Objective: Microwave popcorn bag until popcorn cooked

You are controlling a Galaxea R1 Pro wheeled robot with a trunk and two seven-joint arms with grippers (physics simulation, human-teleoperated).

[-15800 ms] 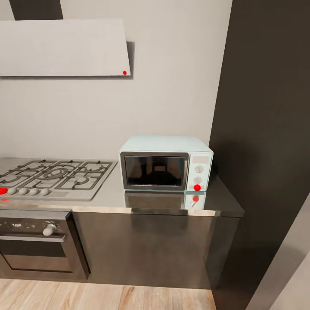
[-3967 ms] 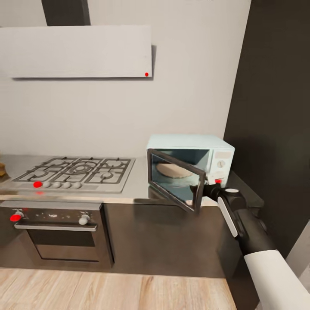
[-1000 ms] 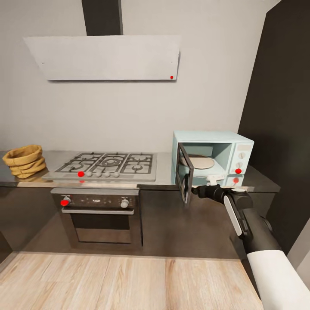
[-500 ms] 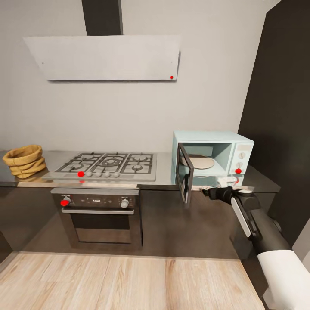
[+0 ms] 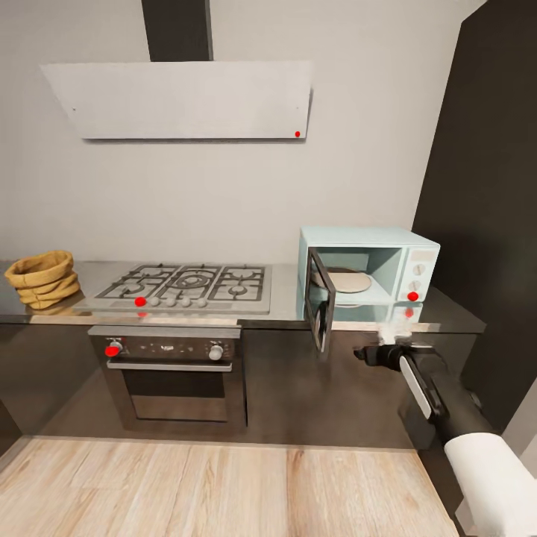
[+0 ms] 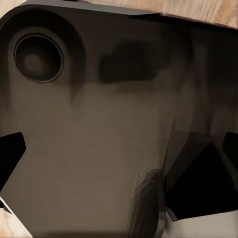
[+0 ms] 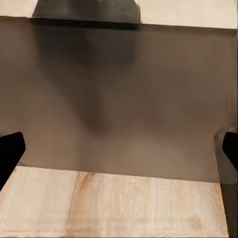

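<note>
The golden-tan popcorn bag [image 5: 42,279] stands on the grey steel countertop [image 5: 283,313] at its far left end. At the right end sits the mint-blue microwave [image 5: 406,257], its dark glass door [image 5: 319,306] swung wide open and a pale round plate [image 5: 345,281] inside. My right gripper [image 5: 362,353] hangs below the counter's edge, in front of the dark cabinet and right of the door. In the right wrist view the right gripper [image 7: 119,151] is open, its dark fingertips [image 7: 10,153] far apart and empty. My left gripper [image 6: 119,153] is open against my own dark body.
A gas hob [image 5: 183,286] lies between bag and microwave, with a black built-in oven [image 5: 173,369] under it and a grey hood [image 5: 179,100] above. A tall dark cabinet [image 5: 488,186] walls off the right side. Light wood floor [image 5: 209,485] stretches before the counter.
My right arm has dropped from the microwave door's edge to below the countertop and drawn slightly right. The door stays open. Earlier still, the door was shut and the view sat closer.
</note>
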